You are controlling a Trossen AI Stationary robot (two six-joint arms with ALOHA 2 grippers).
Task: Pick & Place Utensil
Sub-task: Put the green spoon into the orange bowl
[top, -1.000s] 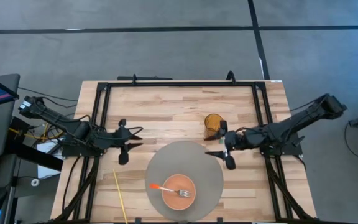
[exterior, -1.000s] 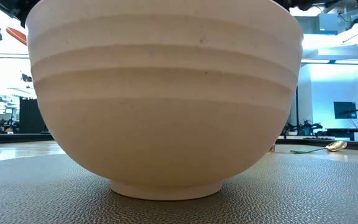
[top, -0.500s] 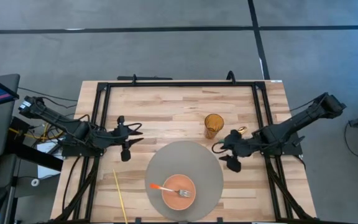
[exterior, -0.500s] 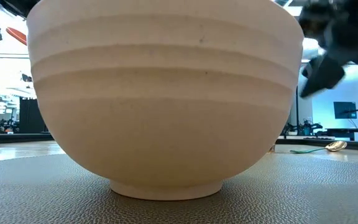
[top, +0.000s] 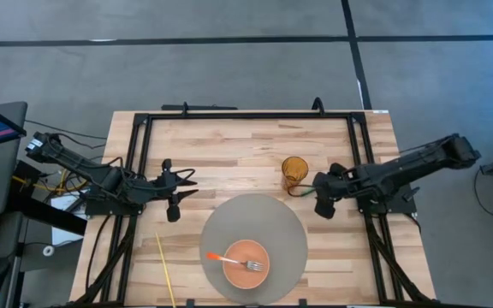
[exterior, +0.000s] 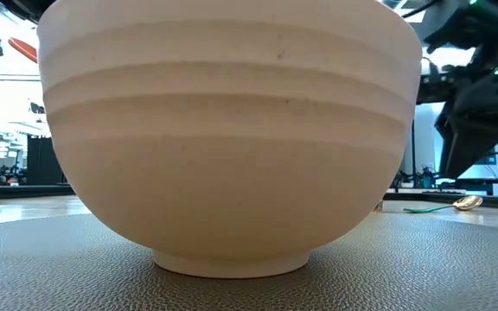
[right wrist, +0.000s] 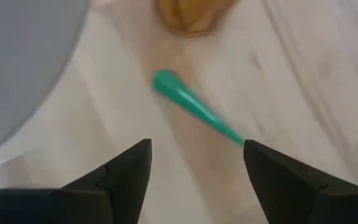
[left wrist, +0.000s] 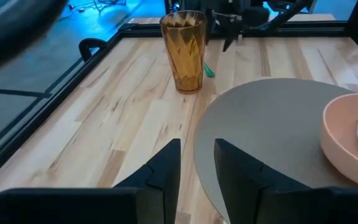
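A spoon with a green handle (right wrist: 194,109) and a gold head (exterior: 467,203) lies flat on the wooden table beside an amber cup (top: 294,171). My right gripper (right wrist: 194,155) hangs open above that handle, fingers pointing down, touching nothing; the high view shows my right gripper (top: 322,202) just right of the cup. A fork (top: 240,261) with an orange handle rests in the pink bowl (top: 246,263), which stands on a round grey mat (top: 272,222). My left gripper (top: 172,190) waits open, high over the table's left side.
The bowl (exterior: 232,138) fills most of the low view. A thin yellow stick (top: 165,269) lies near the table's near left corner. A black frame (top: 246,115) runs along the table's far, left and right sides. Bare wood lies between the cup and the left gripper.
My right gripper has moved from over the mat's far right edge toward the table's right and far side, turned about, and come down over the spoon beside the cup. It has stayed open. The spoon, cup, bowl and fork have not moved.
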